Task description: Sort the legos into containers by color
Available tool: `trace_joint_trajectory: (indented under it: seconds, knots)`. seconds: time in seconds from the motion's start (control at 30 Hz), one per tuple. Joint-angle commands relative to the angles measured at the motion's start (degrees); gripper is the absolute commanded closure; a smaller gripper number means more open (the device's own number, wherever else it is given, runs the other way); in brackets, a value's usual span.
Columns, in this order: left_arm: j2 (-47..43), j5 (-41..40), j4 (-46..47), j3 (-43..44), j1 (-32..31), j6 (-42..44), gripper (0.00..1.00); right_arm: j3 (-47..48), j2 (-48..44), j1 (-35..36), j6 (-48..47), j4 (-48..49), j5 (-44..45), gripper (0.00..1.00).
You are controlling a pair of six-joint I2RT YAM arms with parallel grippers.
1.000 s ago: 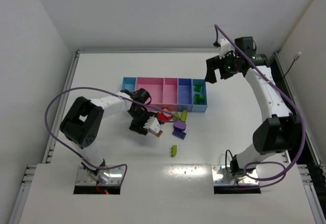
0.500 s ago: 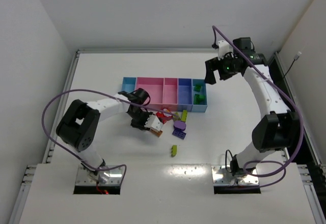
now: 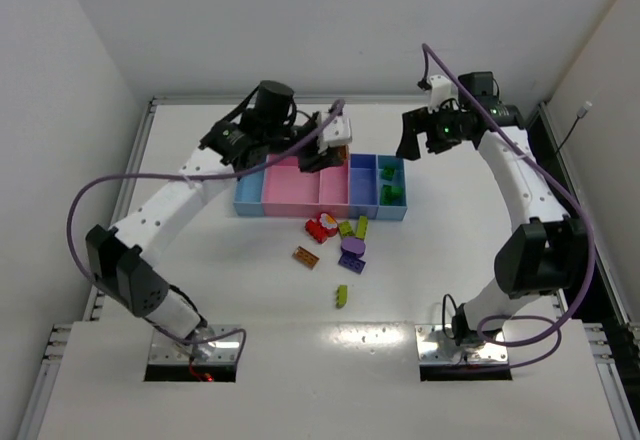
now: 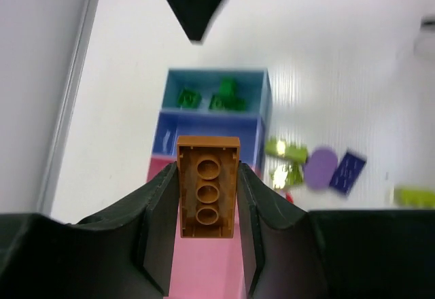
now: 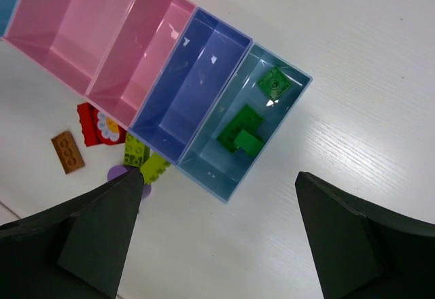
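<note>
Upper middle, the left gripper [image 3: 328,147] clamps an orange brick [image 4: 208,187] over the pink bins [image 3: 290,182]. Loose bricks [image 3: 352,248] lie on the table [image 3: 200,290] below them. Upper right, the right gripper [image 3: 412,142] hangs, fingers [image 5: 102,238] spread apart, near the green bricks [image 5: 239,130].

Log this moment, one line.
left hand: holds orange brick over pink bin | right hand: open, empty | greens: in end bin

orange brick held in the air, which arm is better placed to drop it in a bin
Left. The left hand is shut on the orange brick and hangs over the pink bins. The right hand is open and empty, over the light blue end bin with green bricks.
</note>
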Motion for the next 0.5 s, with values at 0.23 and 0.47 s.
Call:
trace_joint_trajectory:
  seconds: [0.23, 0.47]
  knots:
    - [22.6, 6.4, 9.6, 15.3, 2.9, -39.6, 1.0, 2.4, 0.9, -2.7, 5.8, 3.9, -2.6, 0.04]
    - [29.4, 1.9, 10.2, 19.8, 5.5, -46.4, 1.0, 1.3, 0.3, -4.4, 5.8, 3.3, -3.2, 0.04]
